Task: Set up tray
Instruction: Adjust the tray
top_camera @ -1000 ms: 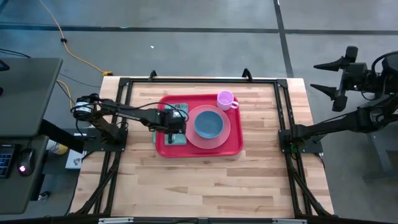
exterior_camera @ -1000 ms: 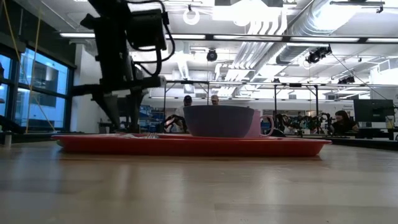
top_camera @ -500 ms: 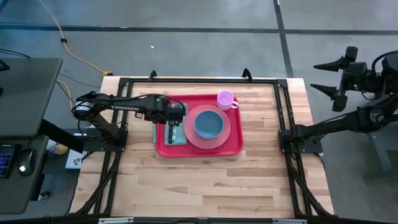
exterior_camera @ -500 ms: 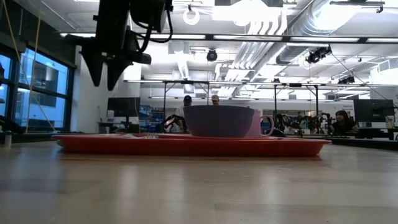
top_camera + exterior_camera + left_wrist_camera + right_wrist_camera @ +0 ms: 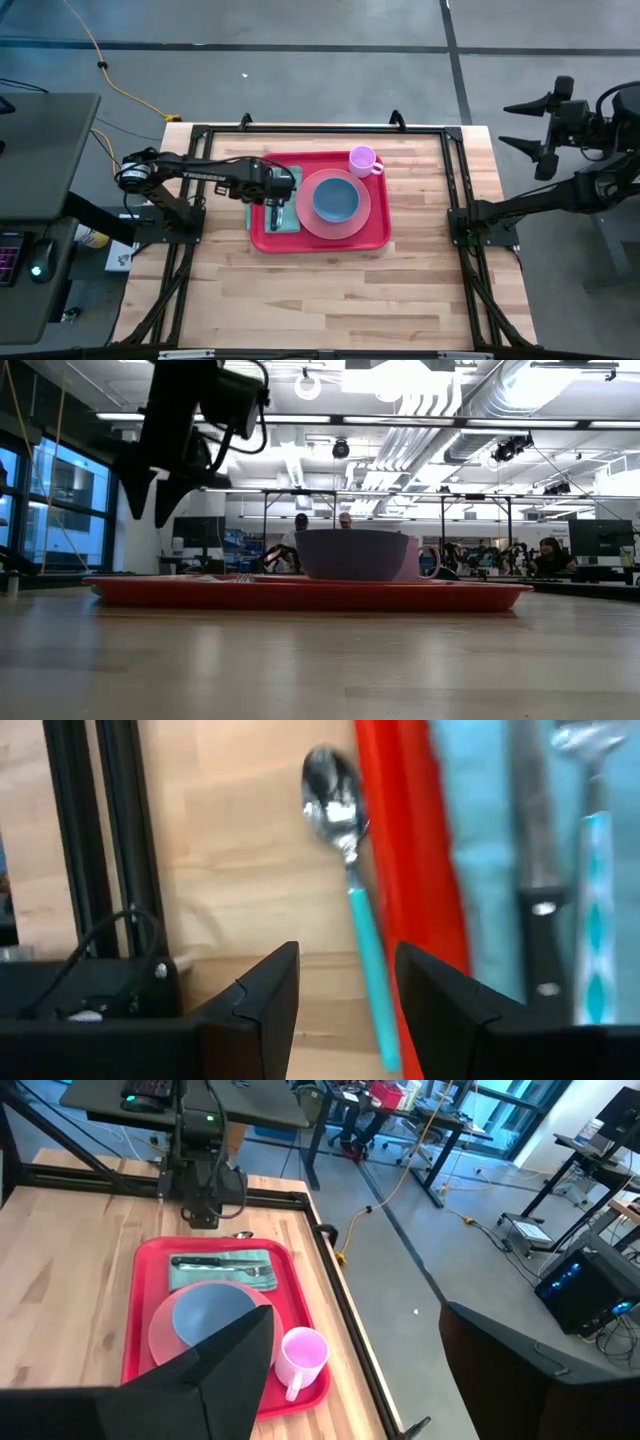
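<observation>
I read the scene from the large red rectangular plastic tray (image 5: 322, 237) with its raised rim, which lies flat on the pale wooden table (image 5: 330, 295), about mid-table and nearer the far edge.

On the tray: a round pink plate (image 5: 335, 206) fills the middle and right part, and a blue bowl (image 5: 335, 199) sits on it. A small pink mug (image 5: 363, 160) stands at the tray's far right corner, just beside the plate. At the tray's left end a light teal napkin (image 5: 284, 214) lies flat. In the left wrist view I see a black-handled knife (image 5: 535, 900) and a utensil with a teal patterned handle (image 5: 594, 910) on that napkin.

A spoon with a shiny metal bowl and teal handle (image 5: 348, 870) lies on the bare wood just outside the tray's left rim, alongside it.

The left gripper (image 5: 277, 207) hangs above the spoon and the tray's left rim, fingers pointing down and apart, nothing between them. In the low view it is clear of the tray.

The right gripper (image 5: 521, 123) waits well off to the right of the tray, beyond the table edge, fingers spread wide and empty.
</observation>
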You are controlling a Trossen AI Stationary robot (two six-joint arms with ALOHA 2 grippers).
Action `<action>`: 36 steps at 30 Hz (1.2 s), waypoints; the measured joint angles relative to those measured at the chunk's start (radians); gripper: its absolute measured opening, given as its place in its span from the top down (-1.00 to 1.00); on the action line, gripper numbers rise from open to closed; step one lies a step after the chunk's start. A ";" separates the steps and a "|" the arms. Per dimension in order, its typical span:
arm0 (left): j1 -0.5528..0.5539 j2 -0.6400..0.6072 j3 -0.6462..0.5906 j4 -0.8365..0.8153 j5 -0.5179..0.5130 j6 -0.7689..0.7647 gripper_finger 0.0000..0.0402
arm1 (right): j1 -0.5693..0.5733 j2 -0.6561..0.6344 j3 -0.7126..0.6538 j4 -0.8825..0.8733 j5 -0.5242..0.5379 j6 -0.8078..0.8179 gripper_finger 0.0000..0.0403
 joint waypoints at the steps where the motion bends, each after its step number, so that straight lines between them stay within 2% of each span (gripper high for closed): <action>1: 0.001 0.000 -0.015 0.006 0.013 -0.004 0.03 | 0.000 0.000 0.000 -0.003 0.000 0.000 -0.32; 16: 0.000 0.000 -0.148 0.111 0.032 -0.046 0.05 | 0.000 0.000 0.000 -0.021 0.003 0.023 -0.32; 20: 0.000 0.000 -0.162 0.122 0.013 -0.037 0.27 | 0.000 0.000 0.000 -0.021 0.003 0.027 -0.32; 25: 0.000 0.000 -0.162 0.124 -0.016 0.011 0.87 | 0.000 0.000 0.000 -0.021 0.012 0.035 -0.32; 36: 0.007 0.001 -0.162 0.131 -0.065 0.025 0.95 | 0.000 0.000 0.000 -0.020 0.015 0.050 -0.32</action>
